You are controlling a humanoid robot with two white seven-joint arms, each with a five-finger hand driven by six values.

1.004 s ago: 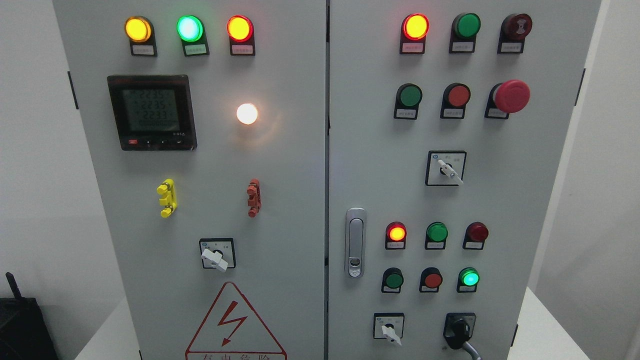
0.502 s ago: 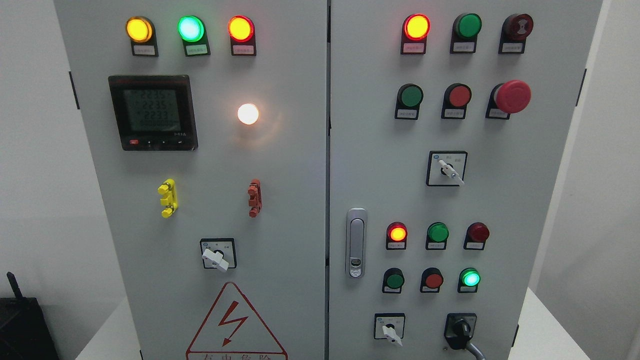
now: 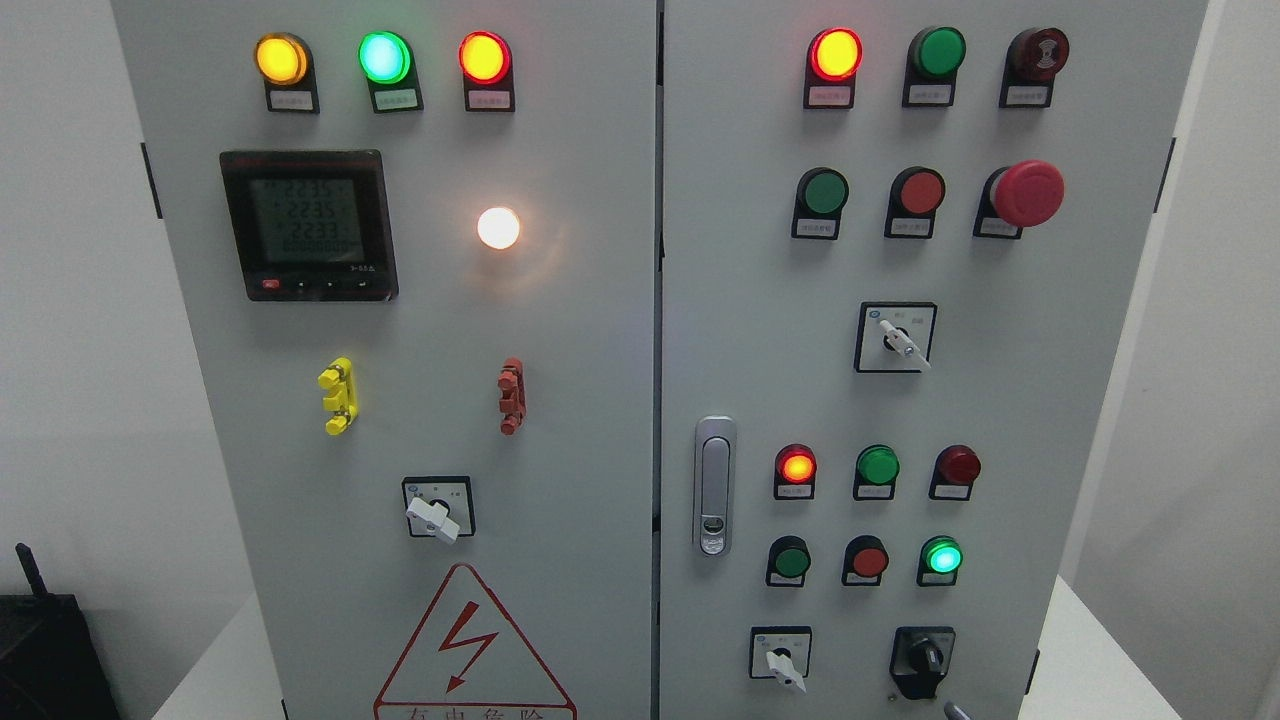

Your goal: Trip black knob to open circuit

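Observation:
The black knob sits in a black square plate at the lower right of the grey cabinet's right door. Its handle stands roughly upright. Just below and to the right of it, a thin grey tip of my right hand pokes in at the bottom edge, clear of the knob. Too little of the hand shows to judge its grasp. My left hand is out of view.
A white selector switch sits left of the knob. Above it are a lit green lamp, red and green buttons and a door latch. A red mushroom button juts out at the upper right. The left door carries a meter.
My right hand's finger has drawn down from the black knob and almost left the picture. The knob's handle has turned from tilted to roughly upright.

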